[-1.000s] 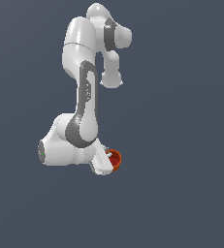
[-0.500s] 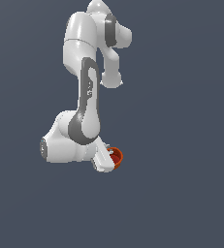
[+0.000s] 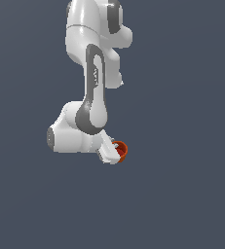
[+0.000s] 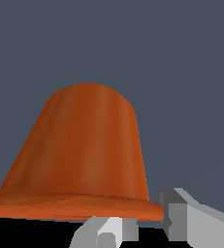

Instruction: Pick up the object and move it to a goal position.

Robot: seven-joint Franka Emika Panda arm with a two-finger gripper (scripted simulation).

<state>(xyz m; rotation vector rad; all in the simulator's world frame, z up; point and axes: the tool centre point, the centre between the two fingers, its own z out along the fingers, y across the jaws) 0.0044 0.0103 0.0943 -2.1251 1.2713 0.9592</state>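
cup: red-orange cup (image 3: 121,150) sits at the tip of the white gripper (image 3: 113,154), low in the scene, just right of the arm's wrist in the exterior view
cup axis: the wrist view shows its flared rim nearest the camera and its narrower rounded base (image 4: 91,97) pointing away, so the long axis runs out from the hand; the hollow is only a dark red sliver in the exterior view
gripper: fingers (image 4: 188,220) sit at the cup's rim, one grey pad on each side; jaws clamped on the cup
arm: Panda arm (image 3: 92,92) folded down from above, wrist low
surroundings: plain dark blue-grey backdrop only
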